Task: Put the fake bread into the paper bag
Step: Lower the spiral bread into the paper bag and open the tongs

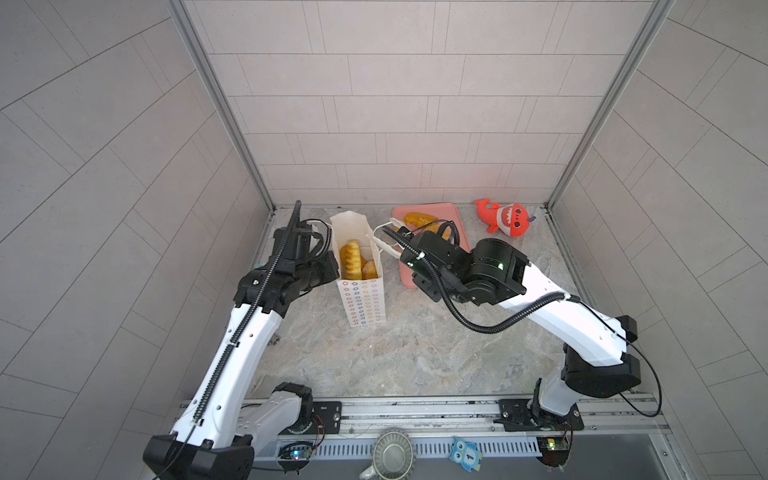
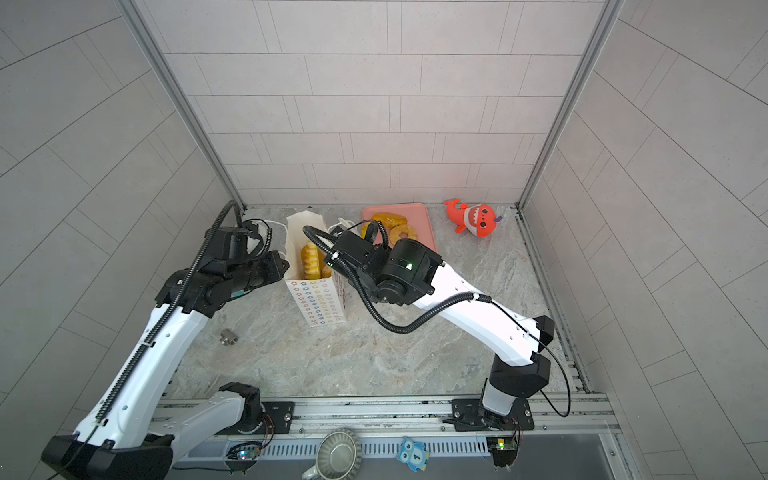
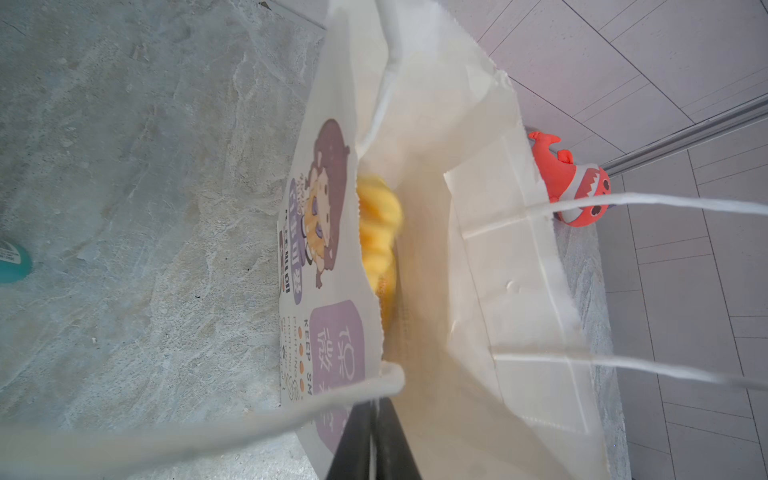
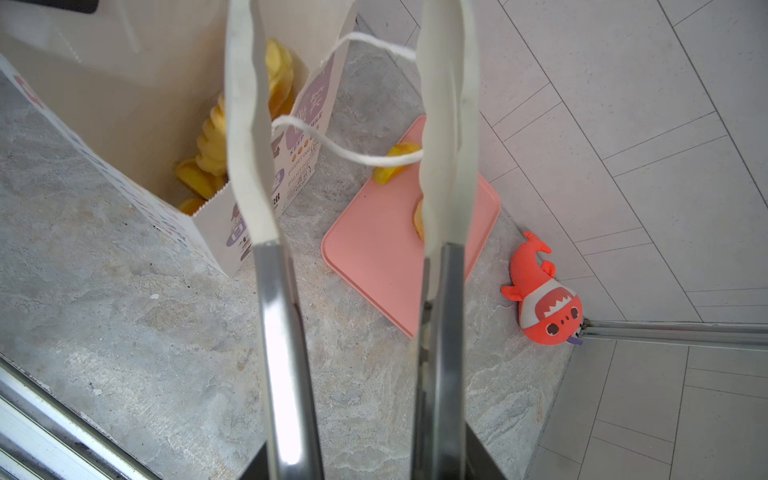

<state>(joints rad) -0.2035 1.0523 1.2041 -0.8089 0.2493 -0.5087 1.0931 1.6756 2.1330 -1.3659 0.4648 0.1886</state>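
Up close my right gripper (image 4: 340, 50) holds a pair of spread tongs near the pink tray (image 4: 374, 257), left gripper (image 3: 376, 405) clamped on the paper bag (image 3: 478, 270) rim, fake bread (image 3: 380, 224) inside.

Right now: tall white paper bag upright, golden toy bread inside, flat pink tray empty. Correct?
Wrong on the flat pink tray: golden toy pastries lie on it, as a top view shows. The tall white paper bag stands upright with golden toy bread inside.

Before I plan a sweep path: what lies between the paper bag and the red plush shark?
The pink tray, fake bread on it; shown in both top views.
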